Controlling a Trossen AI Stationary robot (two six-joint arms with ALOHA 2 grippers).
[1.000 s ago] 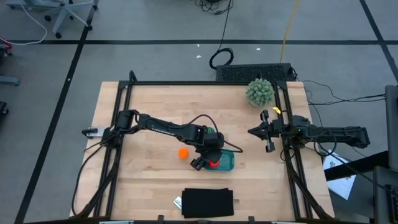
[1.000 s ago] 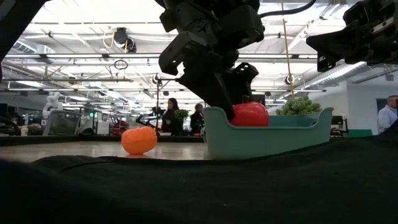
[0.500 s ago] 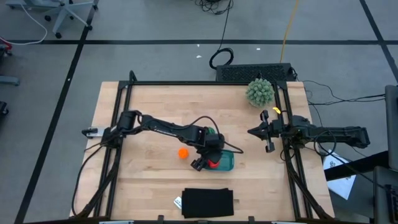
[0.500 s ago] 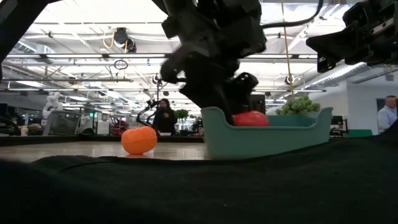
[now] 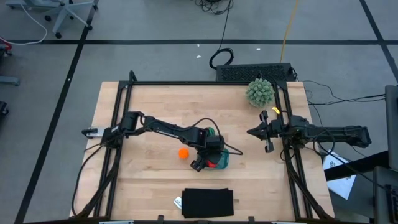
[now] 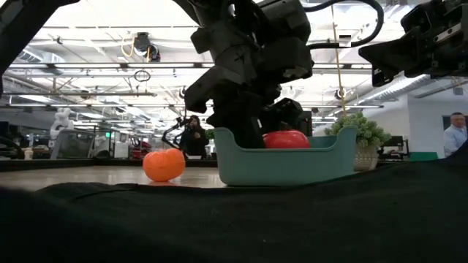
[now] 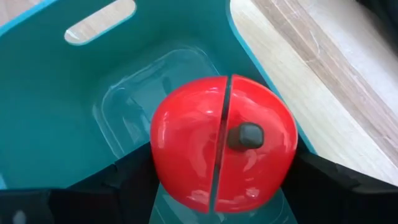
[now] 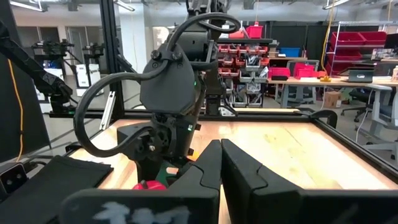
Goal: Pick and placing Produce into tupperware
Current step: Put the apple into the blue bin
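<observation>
The teal tupperware [image 5: 222, 161] [image 6: 285, 162] stands flat on the table, right of centre. My left gripper [image 5: 208, 158] [image 7: 217, 186] reaches down into it and is shut on the red tomato [image 7: 222, 142] [image 6: 286, 139]. The orange ball [image 5: 183, 152] [image 6: 163, 164] rests on the wood just left of the tupperware. A dark-green piece [image 5: 212, 132], most likely the watermelon, shows beside my left wrist and is mostly hidden by the arm. My right gripper [image 5: 252, 132] [image 8: 221, 158] hovers shut over the table's right side. My left gripper pinches the red tomato between its two fingers, one dark finger [image 7: 134, 180] on each side of it [image 7: 165, 155]. The fingers come from above, slanting down into the tupperware. The tomato sits low inside, with only its top [image 6: 286, 134] above the rim.
A pale-green potted plant [image 5: 259, 91] [image 6: 360, 128] stands at the far right corner. A black flat rectangle [image 5: 208, 203] lies at the near edge and fills the low view's foreground. Bare wood shows on the table's left half and far side. People stand in the room beyond.
My left gripper has sunk lower into the tupperware with the tomato, so less of the tomato shows above the rim. The tupperware has slid a short way along the table toward its left edge, closer to the orange ball. My right arm has kept still.
</observation>
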